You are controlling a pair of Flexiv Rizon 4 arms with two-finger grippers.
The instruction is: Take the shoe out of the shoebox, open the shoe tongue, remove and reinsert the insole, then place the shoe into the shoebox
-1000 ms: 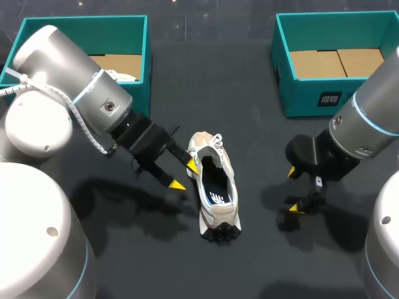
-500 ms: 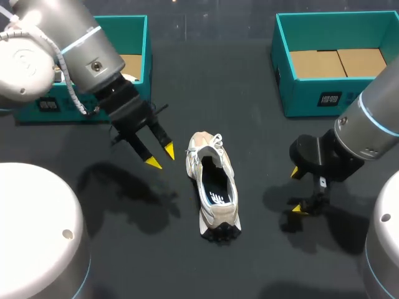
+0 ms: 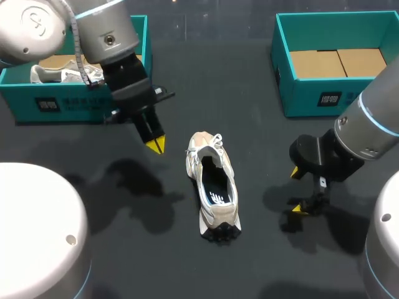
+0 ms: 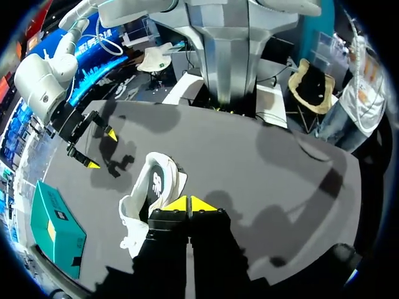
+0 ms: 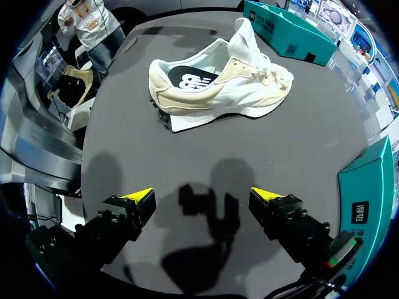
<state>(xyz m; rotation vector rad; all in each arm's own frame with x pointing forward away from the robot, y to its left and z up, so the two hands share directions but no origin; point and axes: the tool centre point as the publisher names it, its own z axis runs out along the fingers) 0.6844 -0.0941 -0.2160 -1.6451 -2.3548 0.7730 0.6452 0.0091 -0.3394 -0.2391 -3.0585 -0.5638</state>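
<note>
A white and beige shoe (image 3: 212, 184) lies on the dark table, toe toward the back, with its dark insole showing inside; it also shows in the left wrist view (image 4: 153, 196) and the right wrist view (image 5: 218, 84). My left gripper (image 3: 155, 145) hangs shut and empty above the table, left of the shoe's toe; its yellow tips (image 4: 189, 204) meet. My right gripper (image 3: 295, 190) stands wide open to the right of the shoe, with only bare table between its fingers (image 5: 202, 200). A teal shoebox (image 3: 75, 99) at the back left holds another white shoe (image 3: 53, 73).
A second teal box (image 3: 312, 96) with a cardboard floor stands at the back right. In the right wrist view a teal box corner (image 5: 368, 193) lies close beside the gripper. Dark tabletop surrounds the shoe on all sides.
My left gripper has drawn back from the shoe's left side toward the back left, rising and shutting empty. The shoe and the right arm have stayed put.
</note>
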